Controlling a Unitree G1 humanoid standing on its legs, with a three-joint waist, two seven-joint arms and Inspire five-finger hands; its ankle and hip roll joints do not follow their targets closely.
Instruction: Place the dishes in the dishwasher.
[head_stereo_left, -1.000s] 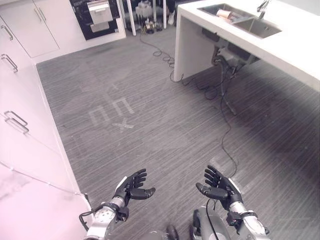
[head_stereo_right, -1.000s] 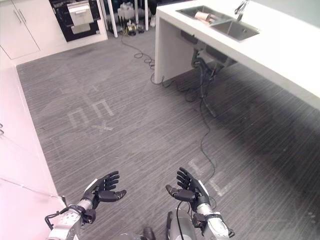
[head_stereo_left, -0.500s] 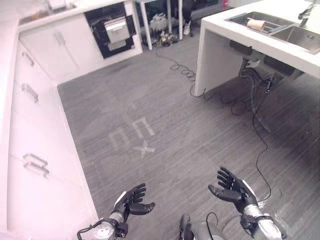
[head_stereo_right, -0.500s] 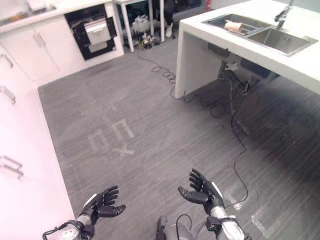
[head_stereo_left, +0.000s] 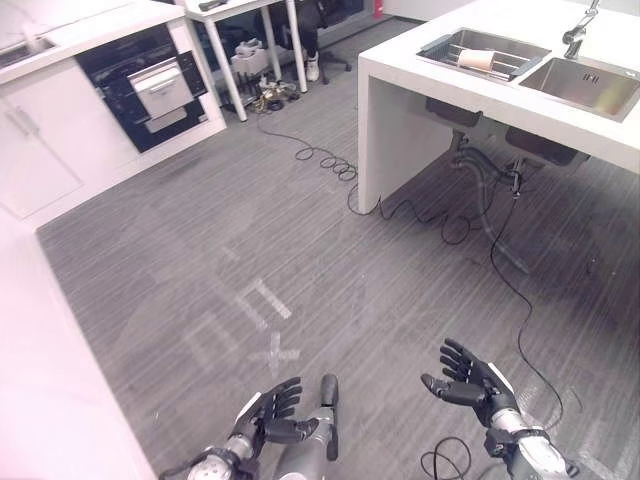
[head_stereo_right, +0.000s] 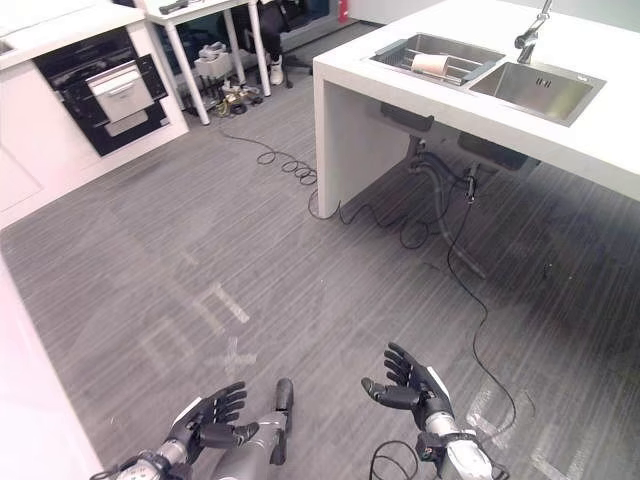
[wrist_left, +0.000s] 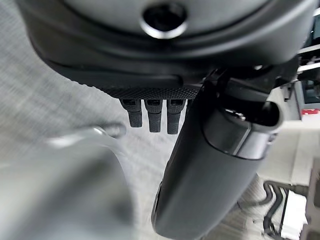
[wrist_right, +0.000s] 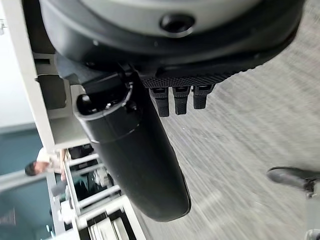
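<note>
Both dark hands hang low over the grey floor, open and empty. My left hand (head_stereo_left: 268, 412) is at the lower middle and my right hand (head_stereo_left: 470, 378) at the lower right, palms facing each other. In the left wrist view the fingers (wrist_left: 152, 116) are straight beside the thumb (wrist_left: 210, 170). The right wrist view shows straight fingers (wrist_right: 179, 101) too. Far off, a pale cup-like dish (head_stereo_left: 478, 60) lies in a rack in the left basin of the sink (head_stereo_left: 585, 85) on the white island (head_stereo_left: 420, 80). A black built-in appliance with a silver front (head_stereo_left: 158, 85) stands at the far left wall.
White cabinets (head_stereo_left: 40, 160) run along the left. Black cables (head_stereo_left: 320, 160) trail over the floor and under the island. A white table (head_stereo_left: 250, 40) with shoes beneath stands at the back. Pale tape marks (head_stereo_left: 245, 320) are on the floor. A person (wrist_right: 37, 167) sits far off.
The whole picture has swung, so the camera moved: the left cabinets slid away and the island and sink came nearer the middle. Both hands stay open and show lower in the picture.
</note>
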